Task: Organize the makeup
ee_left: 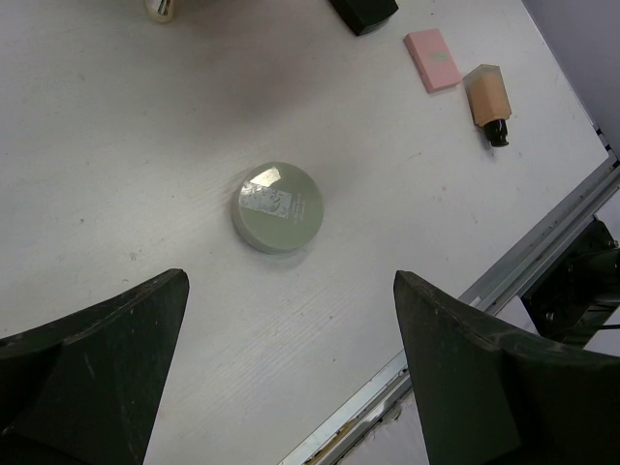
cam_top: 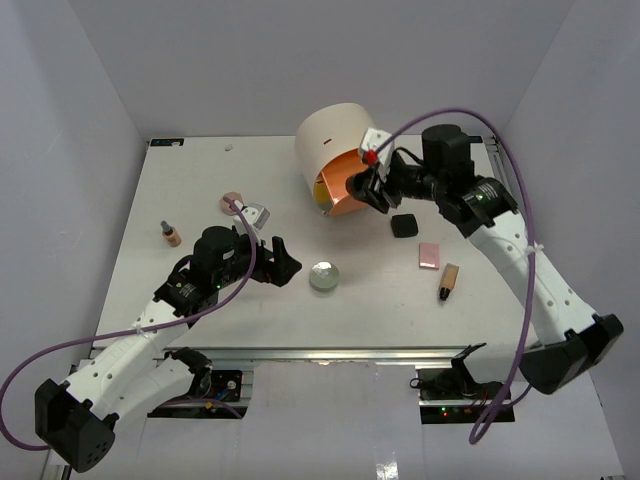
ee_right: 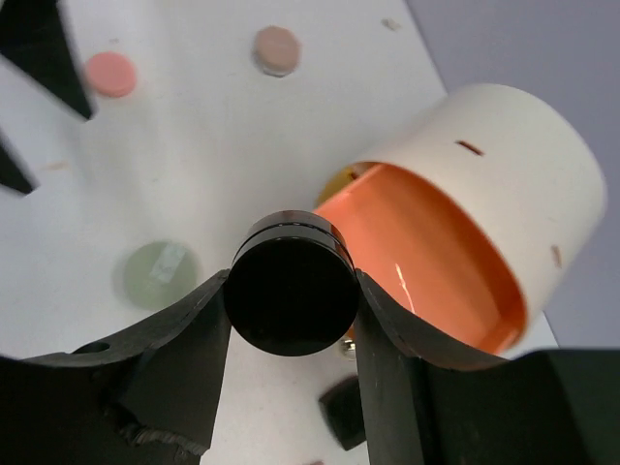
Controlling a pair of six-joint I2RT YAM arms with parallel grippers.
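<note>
My right gripper [cam_top: 364, 190] is shut on a black round jar [ee_right: 291, 300] and holds it above the table, in front of the open orange drawer [ee_right: 426, 262] of the cream drum [cam_top: 335, 140]. My left gripper [cam_top: 287, 258] is open and empty, just left of the silver-white round compact [cam_top: 324, 276]; in the left wrist view the compact [ee_left: 280, 206] lies ahead of the spread jaws. A black square case [cam_top: 404, 225], a pink flat palette [cam_top: 430, 254] and a tan tube [cam_top: 448, 280] lie right of the compact.
Another tan tube [cam_top: 171, 234] and a pink disc [cam_top: 232, 200] lie at the left, with a small silver thing [cam_top: 258, 213] beside them. Two pink discs [ee_right: 108, 74] show in the right wrist view. The table's metal front edge [ee_left: 542, 242] runs close to the left gripper.
</note>
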